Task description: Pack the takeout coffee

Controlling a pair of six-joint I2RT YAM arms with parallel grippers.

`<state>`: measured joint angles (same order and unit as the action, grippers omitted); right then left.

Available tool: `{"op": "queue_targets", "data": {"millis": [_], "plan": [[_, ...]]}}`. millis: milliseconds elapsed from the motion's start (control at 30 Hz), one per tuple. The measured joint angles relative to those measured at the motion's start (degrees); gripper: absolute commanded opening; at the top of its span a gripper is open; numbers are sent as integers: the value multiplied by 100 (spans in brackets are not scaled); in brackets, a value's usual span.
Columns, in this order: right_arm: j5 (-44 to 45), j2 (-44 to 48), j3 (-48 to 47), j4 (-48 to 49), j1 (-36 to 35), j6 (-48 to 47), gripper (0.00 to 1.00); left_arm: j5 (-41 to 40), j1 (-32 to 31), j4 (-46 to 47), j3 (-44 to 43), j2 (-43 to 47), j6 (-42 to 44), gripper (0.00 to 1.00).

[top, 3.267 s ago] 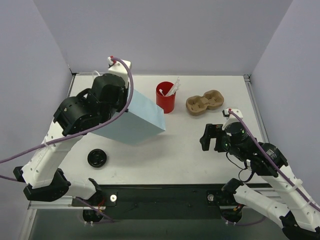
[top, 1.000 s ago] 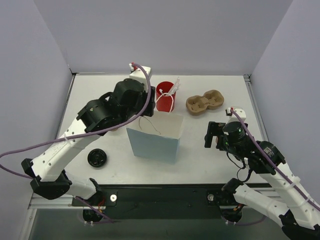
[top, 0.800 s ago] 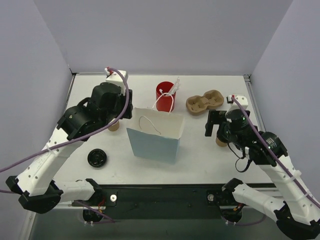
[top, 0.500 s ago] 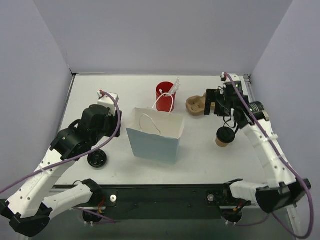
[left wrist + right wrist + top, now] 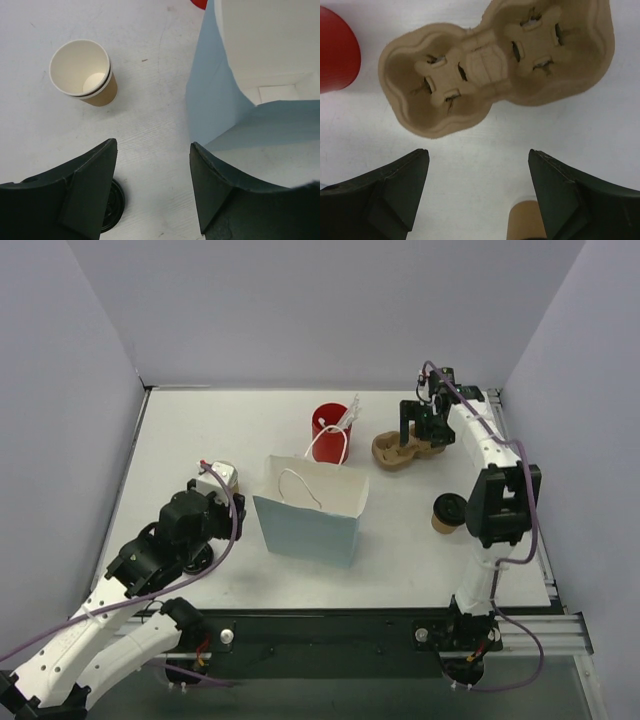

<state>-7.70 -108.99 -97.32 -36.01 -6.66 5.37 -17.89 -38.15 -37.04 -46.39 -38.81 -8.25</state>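
The takeout coffee [image 5: 447,512], a brown paper cup with a black lid, stands alone at the right of the table. Its brown wall [image 5: 525,222] shows at the bottom edge of the right wrist view. My right gripper [image 5: 478,152] hovers open and empty just in front of the pulp cup carrier [image 5: 495,65], in the top view [image 5: 420,425] at the back right. The light-blue paper bag [image 5: 310,515] stands upright with its mouth open. My left gripper [image 5: 153,150] is open and empty over bare table, left of the bag [image 5: 260,100].
A lidless paper cup [image 5: 82,70] stands ahead of the left gripper. A loose black lid [image 5: 114,205] lies partly under its left finger. The red cup [image 5: 330,430] with white stirrers stands behind the bag, left of the carrier [image 5: 410,445].
The left arm has pulled back to the near left, away from the upright bag. The right arm has swung from the near right to the back right over the carrier, away from the coffee.
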Motion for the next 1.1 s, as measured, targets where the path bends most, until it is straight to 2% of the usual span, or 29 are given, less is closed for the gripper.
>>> {"op": "queue_targets", "data": {"millis": [133, 333, 933, 1100], "plan": [[-4, -866, -807, -118, 31, -68, 82, 114, 50, 258, 2, 94, -2, 70], [33, -1460, -1364, -249, 31, -98, 79, 186, 83, 369, 4, 109, -2, 70], [85, -1930, -1864, -435, 72, -251, 75, 304, 184, 389, 7, 179, -2, 71], [111, -1934, -2011, -503, 74, -356, 70, 321, 195, 389, 7, 190, -2, 71]]}}
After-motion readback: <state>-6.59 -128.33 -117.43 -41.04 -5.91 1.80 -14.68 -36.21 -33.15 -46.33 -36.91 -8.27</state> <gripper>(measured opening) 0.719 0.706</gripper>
